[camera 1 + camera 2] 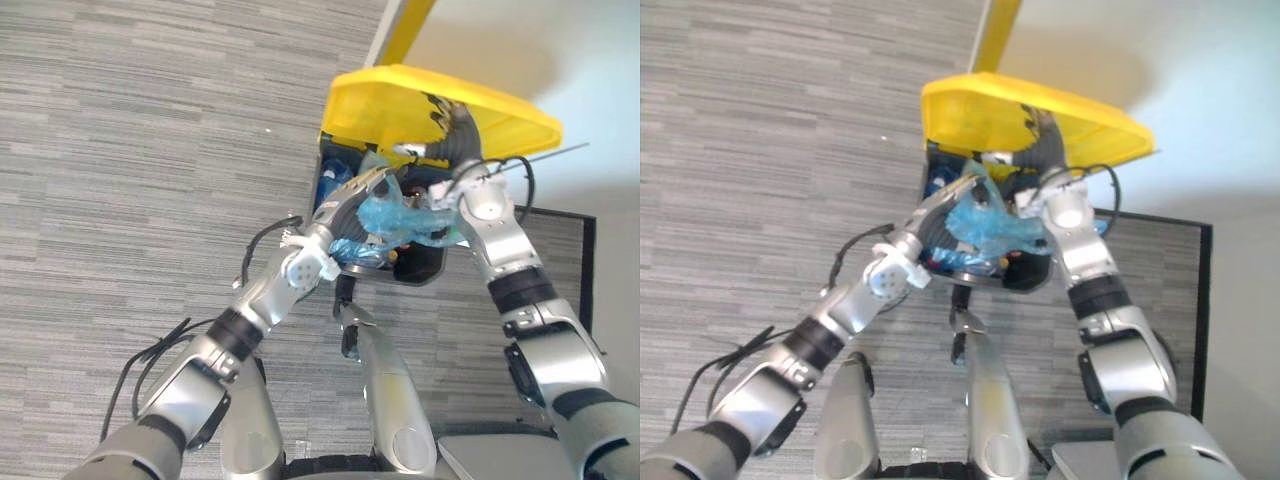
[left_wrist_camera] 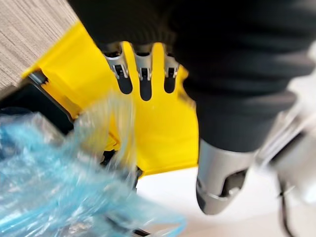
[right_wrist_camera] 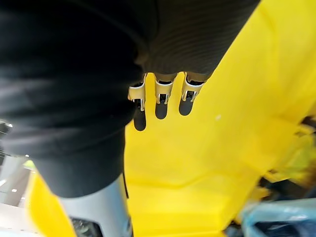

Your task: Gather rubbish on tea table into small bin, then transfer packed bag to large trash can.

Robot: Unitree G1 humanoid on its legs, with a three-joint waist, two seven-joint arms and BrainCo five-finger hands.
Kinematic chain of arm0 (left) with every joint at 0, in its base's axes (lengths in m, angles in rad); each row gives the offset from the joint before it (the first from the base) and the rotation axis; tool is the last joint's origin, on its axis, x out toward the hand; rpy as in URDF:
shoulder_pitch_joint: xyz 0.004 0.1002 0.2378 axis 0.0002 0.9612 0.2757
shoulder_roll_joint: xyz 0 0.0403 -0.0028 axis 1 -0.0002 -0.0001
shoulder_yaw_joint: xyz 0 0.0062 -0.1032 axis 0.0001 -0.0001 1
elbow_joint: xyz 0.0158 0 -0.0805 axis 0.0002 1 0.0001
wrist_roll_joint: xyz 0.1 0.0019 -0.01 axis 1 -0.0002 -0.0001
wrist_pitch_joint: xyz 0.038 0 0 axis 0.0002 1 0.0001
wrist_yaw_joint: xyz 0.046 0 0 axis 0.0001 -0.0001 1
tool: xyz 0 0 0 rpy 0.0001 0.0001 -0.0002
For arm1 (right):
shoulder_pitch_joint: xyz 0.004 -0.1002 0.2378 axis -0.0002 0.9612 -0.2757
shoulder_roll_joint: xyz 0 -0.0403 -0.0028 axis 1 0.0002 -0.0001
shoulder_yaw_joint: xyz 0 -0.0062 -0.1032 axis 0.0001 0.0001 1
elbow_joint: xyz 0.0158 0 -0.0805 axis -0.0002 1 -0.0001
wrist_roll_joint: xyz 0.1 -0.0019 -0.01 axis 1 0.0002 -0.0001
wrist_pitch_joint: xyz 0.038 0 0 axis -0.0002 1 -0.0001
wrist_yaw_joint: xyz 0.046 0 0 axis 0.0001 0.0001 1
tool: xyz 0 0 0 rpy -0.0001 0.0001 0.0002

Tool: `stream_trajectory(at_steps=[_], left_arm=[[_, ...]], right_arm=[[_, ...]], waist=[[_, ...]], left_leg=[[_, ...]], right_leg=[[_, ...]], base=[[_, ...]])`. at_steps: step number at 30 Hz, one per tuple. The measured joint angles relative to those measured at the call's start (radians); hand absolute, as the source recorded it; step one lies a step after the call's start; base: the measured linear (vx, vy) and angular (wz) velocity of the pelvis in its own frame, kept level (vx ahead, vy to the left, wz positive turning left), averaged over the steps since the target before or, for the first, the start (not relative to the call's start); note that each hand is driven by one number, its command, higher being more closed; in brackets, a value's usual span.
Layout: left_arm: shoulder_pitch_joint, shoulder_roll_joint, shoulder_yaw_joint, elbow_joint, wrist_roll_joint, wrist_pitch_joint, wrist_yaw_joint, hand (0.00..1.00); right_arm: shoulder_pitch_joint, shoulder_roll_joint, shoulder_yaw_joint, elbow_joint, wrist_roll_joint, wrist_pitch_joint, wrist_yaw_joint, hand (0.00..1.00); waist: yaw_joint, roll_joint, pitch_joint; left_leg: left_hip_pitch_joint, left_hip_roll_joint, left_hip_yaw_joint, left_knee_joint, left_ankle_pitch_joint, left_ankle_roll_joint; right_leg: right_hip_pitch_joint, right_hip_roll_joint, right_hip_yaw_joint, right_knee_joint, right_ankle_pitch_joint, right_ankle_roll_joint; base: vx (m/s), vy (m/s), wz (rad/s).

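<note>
Grey striped carpet floor (image 1: 150,150) covers the left half and lower part of both eye views, and a pale wall (image 1: 580,60) takes the upper right corner. The large trash can (image 1: 425,268), with a black body, stands in the upper centre of the frame where floor meets wall. Its yellow lid (image 1: 400,105) is raised and tilted above the open mouth. The blue bag (image 1: 395,220), of crumpled translucent film, sits at the can's mouth below the lid, partly over the front rim and between my two wrists. It is bunched up, with loose film trailing towards the right. My right hand (image 1: 455,135) comes in from the lower right and reaches up to the lid at the upper centre right. Its fingers (image 3: 160,101) are straight and spread flat against the yellow underside, curled round nothing. My left hand (image 1: 345,215) comes in from the lower left and lies at the bag's left side by the can's front rim. In its wrist view the fingers (image 2: 143,81) stretch out straight towards the lid, with the thumb (image 2: 217,190) well apart from them. The blue film lies just beside the palm, and I cannot tell whether any fingertip pins it. Some bluish things show inside the can at its left wall, too small to tell apart.
</note>
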Motion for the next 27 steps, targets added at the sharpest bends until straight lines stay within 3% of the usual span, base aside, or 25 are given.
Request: stream_trajectory(at_steps=[3, 6, 8, 10, 14, 18, 21, 23, 25, 27], left_arm=[[0.189, 0.044, 0.096, -0.085, -0.116, -0.027, -0.022, 0.00], [0.377, 0.031, 0.181, -0.107, -0.291, -0.048, -0.058, 0.00], [0.510, -0.003, 0.270, -0.067, -0.379, -0.052, -0.085, 0.00], [0.561, -0.056, 0.369, 0.027, -0.421, -0.048, -0.093, 0.00], [0.608, -0.142, 0.573, 0.342, -0.392, 0.011, -0.069, 0.00], [0.645, -0.165, 0.603, 0.496, -0.298, 0.045, -0.035, 0.00], [0.667, -0.176, 0.619, 0.626, -0.267, 0.066, -0.035, 0.00], [0.669, -0.175, 0.640, 0.650, -0.257, 0.068, -0.016, 0.00], [0.661, -0.166, 0.660, 0.688, -0.247, 0.075, 0.003, 0.00], [0.666, -0.157, 0.664, 0.702, -0.231, 0.088, 0.013, 0.00]], right_arm=[[0.110, 0.000, -0.018, -0.001, -0.030, 0.002, 0.011, 0.00], [0.255, 0.009, -0.087, -0.009, -0.038, 0.005, 0.027, 0.00], [0.374, 0.044, -0.141, -0.020, -0.049, 0.005, 0.032, 0.00], [0.439, 0.083, -0.179, -0.020, -0.076, 0.007, 0.037, 0.00], [0.499, 0.164, -0.217, -0.020, -0.118, 0.015, 0.041, 0.00], [0.515, 0.218, -0.238, -0.018, -0.156, 0.018, 0.041, 0.00], [0.547, 0.261, -0.231, -0.011, -0.189, 0.018, 0.040, 0.00], [0.583, 0.290, -0.218, -0.011, -0.194, 0.023, 0.036, 0.00], [0.664, 0.331, -0.191, -0.011, -0.236, 0.031, 0.038, 0.00], [0.823, 0.382, -0.201, -0.007, -0.282, 0.039, 0.039, 0.00]], waist=[[0.005, 0.010, -0.007], [0.024, 0.032, -0.036], [0.035, 0.039, -0.082], [0.045, 0.041, -0.089], [0.057, 0.038, -0.116], [0.069, 0.030, -0.116], [0.069, -0.009, -0.120], [0.069, -0.030, -0.124], [0.041, -0.055, -0.141], [0.004, -0.073, -0.183]], left_leg=[[0.044, 0.002, -0.009, -0.006, -0.002, 0.004], [0.076, -0.004, -0.015, -0.007, -0.008, 0.015], [0.099, -0.019, -0.014, -0.028, -0.003, 0.029], [0.140, -0.026, -0.014, -0.048, 0.003, 0.038], [0.212, -0.030, -0.009, -0.069, 0.004, 0.040], [0.262, -0.038, 0.004, -0.047, 0.003, 0.041], [0.288, -0.076, 0.065, 0.002, -0.021, 0.081], [0.306, -0.071, 0.122, -0.026, -0.002, 0.103], [0.319, -0.069, 0.185, -0.105, 0.060, 0.110], [0.343, -0.071, 0.192, -0.257, 0.168, 0.090]], right_leg=[[0.048, 0.000, -0.012, -0.002, -0.008, -0.002], [0.087, -0.006, -0.016, 0.001, -0.017, 0.006], [0.103, -0.021, -0.015, 0.001, -0.019, 0.009], [0.140, -0.028, -0.016, -0.004, -0.024, 0.016], [0.198, -0.032, -0.015, -0.005, -0.037, 0.033], [0.238, -0.032, 0.004, 0.005, -0.037, 0.038], [0.257, -0.044, 0.064, -0.046, -0.005, 0.064], [0.257, -0.060, 0.059, -0.060, -0.055, 0.117], [0.170, -0.068, 0.054, 0.228, -0.110, 0.042], [0.191, -0.067, 0.023, 0.513, -0.228, 0.002]], base=[[-0.01, -0.006, 0.12], [-0.03, 0.008, 0.14], [-0.02, 0.022, 0.11], [-0.02, 0.005, 0.13], [-0.04, -0.006, 0.01], [-0.08, 0.033, -0.14], [-0.21, 0.141, -0.57], [-0.26, 0.126, -0.78], [-0.27, 0.055, -0.63], [-0.09, -0.052, -0.06]])
